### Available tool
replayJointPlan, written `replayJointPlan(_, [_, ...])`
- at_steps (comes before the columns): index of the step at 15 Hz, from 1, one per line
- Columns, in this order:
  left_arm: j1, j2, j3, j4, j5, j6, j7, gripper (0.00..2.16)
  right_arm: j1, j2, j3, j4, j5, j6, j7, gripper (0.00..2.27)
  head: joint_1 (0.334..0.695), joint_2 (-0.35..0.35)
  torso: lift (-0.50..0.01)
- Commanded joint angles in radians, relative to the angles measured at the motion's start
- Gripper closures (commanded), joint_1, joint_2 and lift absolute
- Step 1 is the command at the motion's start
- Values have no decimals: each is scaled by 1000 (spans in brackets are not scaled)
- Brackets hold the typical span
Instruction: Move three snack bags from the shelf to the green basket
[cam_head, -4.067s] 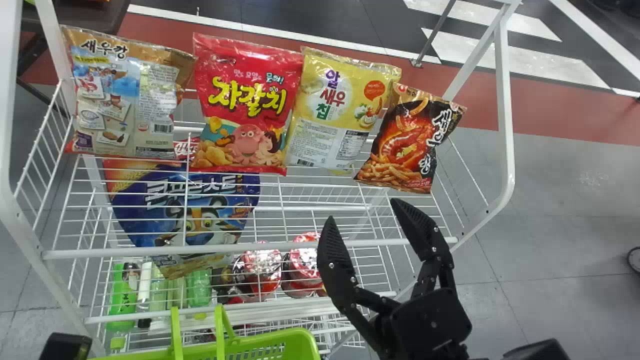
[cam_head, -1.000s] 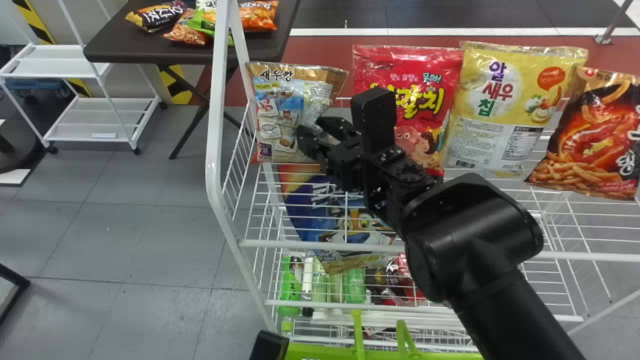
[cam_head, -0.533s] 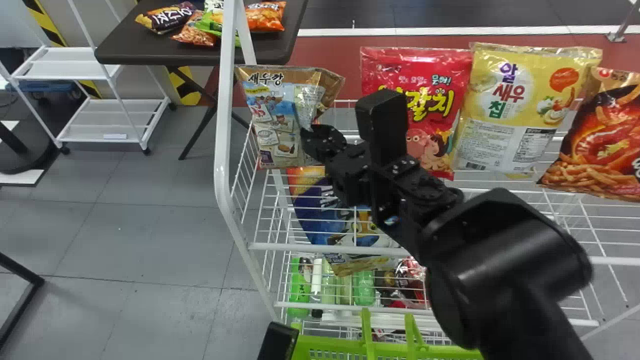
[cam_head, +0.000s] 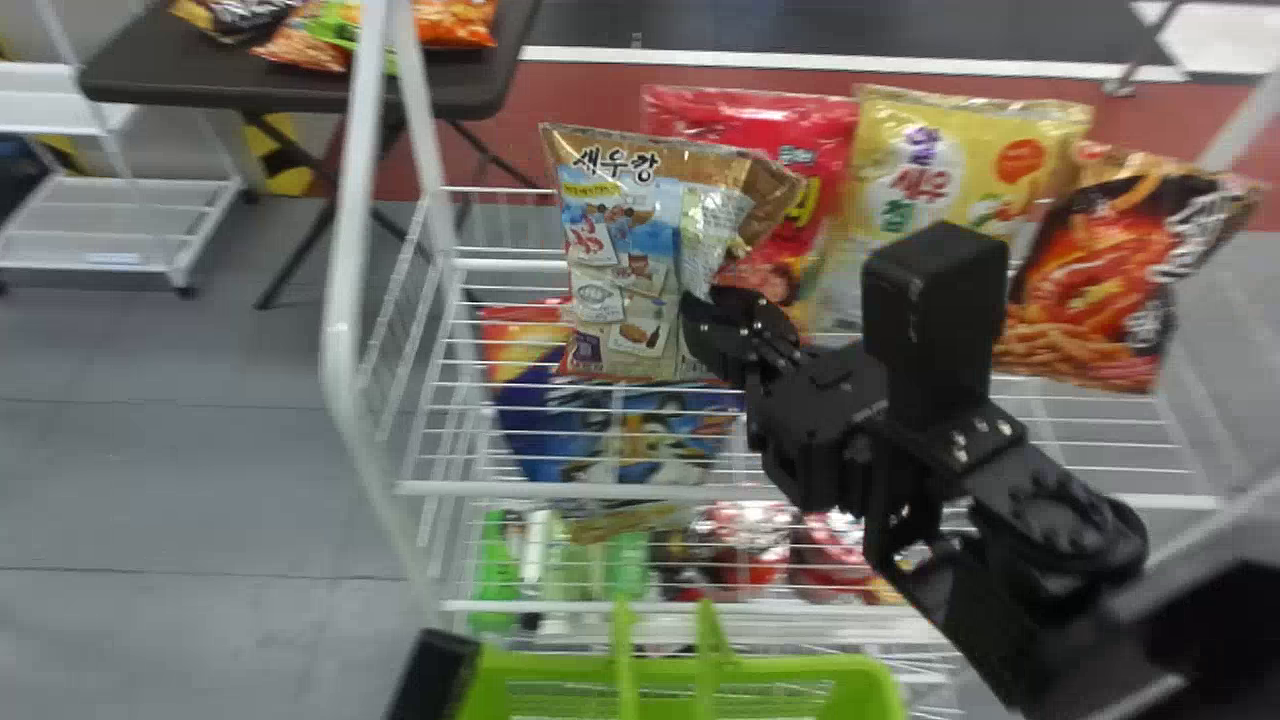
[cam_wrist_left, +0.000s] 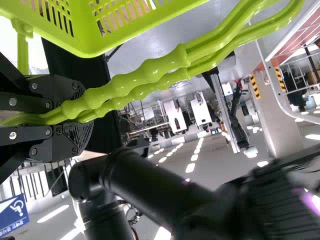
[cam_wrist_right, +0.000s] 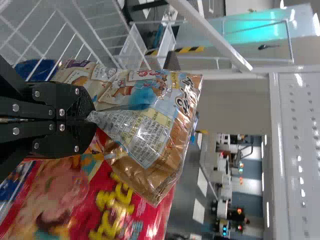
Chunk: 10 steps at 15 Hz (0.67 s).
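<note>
A: Head view, pls. Where's the R gripper (cam_head: 705, 312)?
B: At the brown bag (cam_head: 615, 270), 2 fingertips pinching its R side edge, mid-height. Bag's near upright, top tipped a bit L, in front of the wire rack (cam_head: 598, 490). Can't tell if its btm touches the shelf
A: Room around it?
B: L side: a gap betw. bag & the rack's L post (cam_head: 345, 300). R side is tight, it overlaps the red bag (cam_head: 690, 115). Then the yellow bag (cam_head: 925, 145) & the black-orange bag (cam_head: 1090, 285), along the same row. Blue bag (cam_head: 535, 425) is lower, behind the wires
A: Basket?
B: Green basket (cam_head: 872, 685), btm edge of view, below the rack's front rail, handles up. L arm (cam_head: 432, 675) is just beside its L end
A: L wrist view?
B: L gripper (cam_wrist_left: 82, 119) has its 2 fingers clamped on the basket's handles (cam_wrist_left: 200, 56). Basket rim's near the fingers, w/ a gap betw. rim & handles farther out
A: R wrist view?
B: R gripper's 2 fingers are pressed tog. on the bag's clear edge, film creased at the tips. Bag fans out past them; red bag's near 1 finger, can't tell if touching. Rack wires on the other side
</note>
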Motion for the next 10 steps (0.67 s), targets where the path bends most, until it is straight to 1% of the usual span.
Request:
replayJointPlan(1, [3,-2,4,2,2,-2,0,1463,148,-66,-140,-140,-71,50,1,2189,695,-194,-47])
replayJointPlan(2, [9,-5,13,0,2,-2,0,1463,189,-77,-197,-180,-109,123,8,2189,695,-238,-47])
replayJointPlan(3, [13,-11,21,0,3,-5,2,1463,226,-86,-228,-207,-124,163,18,2189,695,-323,-47])
replayJointPlan(4, [23,-14,32,0,5,-11,2,1463,234,-103,-255,-213,-166,215,22,2186,695,-350,-47])
replayJointPlan(5, [33,-21,46,-1,8,-15,2,1463,240,-118,-277,-233,-193,335,27,2186,695,-350,-47])
replayJointPlan(8, [30,-25,53,2,8,-18,11,1463,295,-115,-332,-292,-198,635,61,2186,695,-350,-47])
replayJointPlan(9, [29,-26,53,0,8,-21,11,1463,303,-103,-344,-302,-203,723,82,2186,695,-350,-47])
replayJointPlan(10, [27,-26,55,0,8,-30,14,1463,310,-84,-352,-310,-203,723,111,2186,695,-350,-47])
